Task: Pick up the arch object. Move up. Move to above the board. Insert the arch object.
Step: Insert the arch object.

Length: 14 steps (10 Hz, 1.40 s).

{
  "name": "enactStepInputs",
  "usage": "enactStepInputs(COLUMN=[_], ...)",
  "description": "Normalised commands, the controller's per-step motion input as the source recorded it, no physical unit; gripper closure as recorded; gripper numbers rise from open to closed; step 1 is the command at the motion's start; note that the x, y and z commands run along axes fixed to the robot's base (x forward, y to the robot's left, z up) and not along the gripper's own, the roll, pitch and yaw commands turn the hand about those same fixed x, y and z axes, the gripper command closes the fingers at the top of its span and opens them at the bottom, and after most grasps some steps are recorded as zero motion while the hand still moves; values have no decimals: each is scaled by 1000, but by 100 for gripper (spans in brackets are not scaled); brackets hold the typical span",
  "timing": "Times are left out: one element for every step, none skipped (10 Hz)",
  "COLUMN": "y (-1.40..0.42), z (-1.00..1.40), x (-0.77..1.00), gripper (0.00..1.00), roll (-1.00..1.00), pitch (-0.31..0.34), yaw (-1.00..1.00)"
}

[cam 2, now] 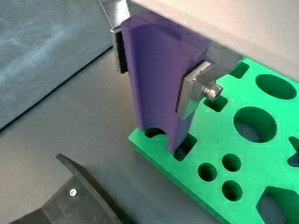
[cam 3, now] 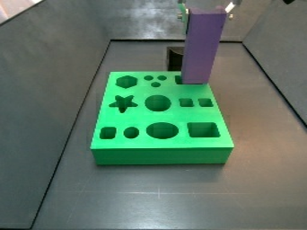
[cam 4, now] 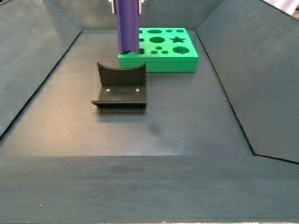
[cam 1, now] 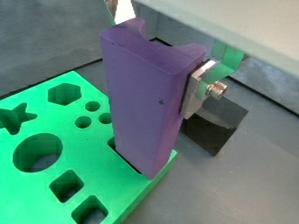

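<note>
I am seeing the end effector pinching the arch object near its upper end, with one silver finger pressing flat on one side face and the other showing at the opposite edge in both wrist views. The purple block is standing upright, and its lower end is over a cut-out at the edge of the board, at the corner nearest the fixture. In a side view the arch object is rising tall over the far right corner of the board, with the star, circle and square cut-outs lying open around it. In a side view the fixture is standing on the dark desk just in front of the board, and the block is rising behind it.
</note>
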Motion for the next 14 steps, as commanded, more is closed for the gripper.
enactStepInputs(y=[0, 0, 0, 0, 0, -86, -86, -114, -109, -169, -203, -174, -169, 0], z=[-229, -260, -263, -274, -237, -189, -263, -534, -657, -726, -754, -717, -709, -169], x=[-143, -183, -186, -226, -254, 0, 140, 0, 0, 0, 0, -40, -63, 0], gripper=[100, 100, 100, 100, 100, 100, 100, 100, 100, 100, 100, 100, 100, 100], roll=[24, 30, 36, 43, 26, 0, 0, 59, 81, 126, 141, 146, 139, -57], pitch=[0, 0, 0, 0, 0, -90, -129, -241, -283, -244, -221, -237, -247, -109], yaw=[-23, -46, -46, -54, -77, -31, 0, -29, -57, -129, -189, -203, -203, -89])
